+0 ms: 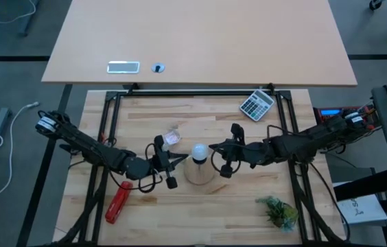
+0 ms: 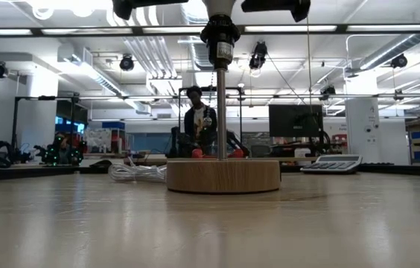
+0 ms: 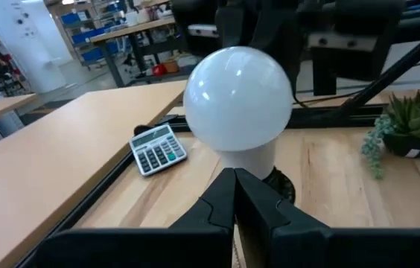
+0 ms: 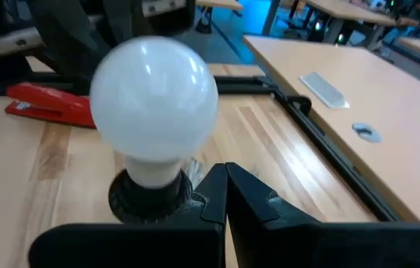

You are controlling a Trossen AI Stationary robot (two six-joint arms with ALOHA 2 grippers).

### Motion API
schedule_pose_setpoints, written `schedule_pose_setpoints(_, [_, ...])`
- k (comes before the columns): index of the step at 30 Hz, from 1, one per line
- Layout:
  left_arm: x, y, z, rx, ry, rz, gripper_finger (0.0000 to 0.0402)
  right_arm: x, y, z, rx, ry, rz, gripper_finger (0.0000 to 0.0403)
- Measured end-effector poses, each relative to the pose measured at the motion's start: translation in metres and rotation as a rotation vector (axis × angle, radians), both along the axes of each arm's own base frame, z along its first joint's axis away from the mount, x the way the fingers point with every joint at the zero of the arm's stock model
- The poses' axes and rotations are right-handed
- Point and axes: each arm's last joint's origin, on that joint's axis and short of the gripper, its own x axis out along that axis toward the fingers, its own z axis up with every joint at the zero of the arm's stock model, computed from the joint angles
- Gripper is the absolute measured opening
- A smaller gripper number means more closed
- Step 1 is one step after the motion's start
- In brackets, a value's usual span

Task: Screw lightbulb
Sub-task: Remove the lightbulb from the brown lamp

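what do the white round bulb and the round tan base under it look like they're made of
White round lightbulb: looks like frosted glass or plastic, with a smooth opaque surface and small light glints; which one can't be told. Round tan disc base: looks like wood, matte, with a faint grain banding along its side. Black socket: dark, dull, likely plastic.

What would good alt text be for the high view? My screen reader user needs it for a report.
Seen from above, a white lightbulb sits in a socket on a round wooden disc at the middle of a wooden table, with the shut left pincer and shut right pincer flanking it. A calculator, red stapler and small plant lie around.
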Motion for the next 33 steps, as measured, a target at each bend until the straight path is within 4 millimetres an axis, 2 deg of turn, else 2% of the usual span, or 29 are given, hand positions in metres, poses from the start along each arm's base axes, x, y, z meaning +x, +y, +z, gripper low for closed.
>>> schedule_pose_setpoints(9, [0.004, 0.004, 0.001, -0.003, -0.026, 0.016, 0.0, -0.009, 0.009, 0.009, 0.049, -0.036, 0.055, 0.0])
schedule_pose_setpoints(19, [0.006, 0.004, 0.004, 0.006, -0.049, -0.031, 0.0, -0.003, 0.013, 0.003, 0.071, -0.029, 0.11, 0.0])
schedule_pose_setpoints(33, [0.008, 0.006, 0.005, 0.0, -0.055, -0.088, 0.0, 0.003, 0.009, 0.001, 0.027, -0.038, 0.052, 0.0])
